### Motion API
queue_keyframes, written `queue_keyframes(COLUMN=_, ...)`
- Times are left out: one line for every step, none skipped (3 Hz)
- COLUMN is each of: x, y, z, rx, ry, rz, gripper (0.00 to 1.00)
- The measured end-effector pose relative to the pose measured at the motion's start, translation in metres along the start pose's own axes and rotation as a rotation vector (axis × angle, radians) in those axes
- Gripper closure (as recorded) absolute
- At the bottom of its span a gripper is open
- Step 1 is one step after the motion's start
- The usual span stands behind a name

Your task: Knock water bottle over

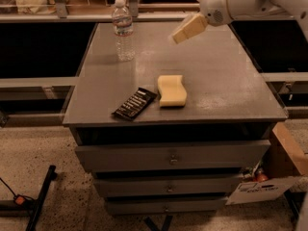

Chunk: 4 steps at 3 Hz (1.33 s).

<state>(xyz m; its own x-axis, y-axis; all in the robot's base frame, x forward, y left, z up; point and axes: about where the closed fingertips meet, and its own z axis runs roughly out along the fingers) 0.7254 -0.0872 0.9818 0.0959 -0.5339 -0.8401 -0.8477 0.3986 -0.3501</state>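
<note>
The water bottle [123, 30] stands upright at the back left of the grey cabinet top [226, 76]. It is clear and ribbed, with a white cap and a pale label band. My gripper [185, 30] hangs above the back middle of the top, to the right of the bottle and apart from it. Its cream-coloured end points down and to the left, towards the bottle.
A yellow sponge [172, 90] and a black snack packet [134, 104] lie near the front of the top. Drawers [171, 155] are below. A cardboard box [288, 150] stands on the floor at the right, a black stand leg [41, 191] at the left.
</note>
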Motion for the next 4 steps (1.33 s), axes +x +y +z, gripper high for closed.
queue_keyframes(x=-0.002, y=-0.014, z=0.038, rx=-0.012, ry=-0.073, rz=0.054, gripper=0.0)
queue_keyframes(x=0.002, y=-0.016, z=0.072, rx=-0.049, ry=-0.143, rz=0.127, gripper=0.0)
queue_keyframes(x=-0.004, y=-0.006, z=0.098, rx=-0.115, ry=-0.199, rz=0.17, gripper=0.0)
queue_keyframes(x=-0.018, y=0.005, z=0.123, rx=-0.174, ry=-0.227, rz=0.173, gripper=0.0)
